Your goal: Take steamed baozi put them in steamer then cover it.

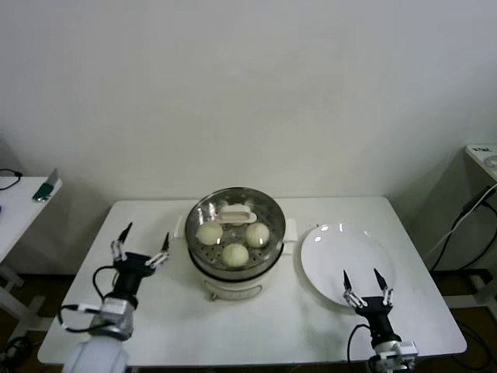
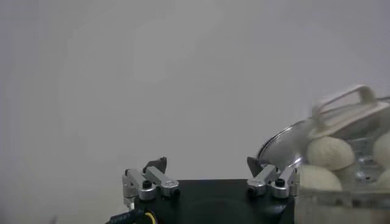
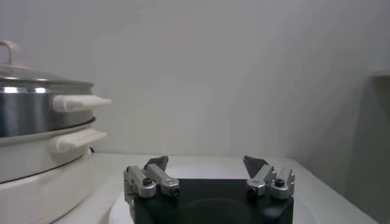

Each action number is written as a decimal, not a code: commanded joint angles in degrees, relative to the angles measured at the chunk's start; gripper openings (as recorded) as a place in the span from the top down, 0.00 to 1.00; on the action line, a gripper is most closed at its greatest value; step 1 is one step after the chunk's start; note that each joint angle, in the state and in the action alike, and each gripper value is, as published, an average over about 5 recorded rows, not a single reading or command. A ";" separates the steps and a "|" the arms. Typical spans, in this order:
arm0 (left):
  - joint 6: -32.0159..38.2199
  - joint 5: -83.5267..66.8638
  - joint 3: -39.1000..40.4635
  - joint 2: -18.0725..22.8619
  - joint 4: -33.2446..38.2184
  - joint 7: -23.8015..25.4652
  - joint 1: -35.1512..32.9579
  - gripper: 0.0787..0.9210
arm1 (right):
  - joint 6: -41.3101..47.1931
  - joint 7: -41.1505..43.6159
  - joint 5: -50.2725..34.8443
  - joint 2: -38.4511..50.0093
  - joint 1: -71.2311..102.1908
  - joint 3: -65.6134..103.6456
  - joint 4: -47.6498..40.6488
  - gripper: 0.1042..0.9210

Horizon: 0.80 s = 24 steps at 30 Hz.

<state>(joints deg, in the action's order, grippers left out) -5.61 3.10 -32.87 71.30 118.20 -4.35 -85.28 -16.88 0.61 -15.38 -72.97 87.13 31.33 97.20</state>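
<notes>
The cover (image 1: 235,210) sits on the steamer (image 1: 233,268) at mid-bench, with three steamed baozi (image 1: 234,253) showing through the glass; a fourth is hidden or absent. It looks tilted in the left wrist view, so check it seats flat. The left gripper (image 1: 143,238) hangs spread just beside the steamer; the right gripper (image 1: 363,280) hangs spread over the empty plate (image 1: 330,245)

— What do my 3 cameras give me?
— Head looks down at the table (image 1: 155,326); both wrists sit close, facing the wall, sharing the steamer (image 1: 236,241) (image 2: 341,176) (image 3: 36,146).
</notes>
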 commanded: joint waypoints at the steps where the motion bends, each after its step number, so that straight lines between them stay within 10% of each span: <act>1: 19.62 -17.78 -8.06 -0.02 -16.79 -0.90 -6.88 0.12 | -3.08 -0.32 -2.05 -0.28 -0.71 -0.22 -1.24 0.12; 24: 20.26 -16.74 -6.01 1.62 -16.42 1.74 -7.74 0.12 | -2.02 -0.70 -2.30 -0.21 -1.35 -1.03 -1.33 0.12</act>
<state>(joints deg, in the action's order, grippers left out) 12.56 -12.06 -38.09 72.68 103.54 -2.84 -92.26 -18.65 -0.01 -17.33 -73.30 85.81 30.31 95.90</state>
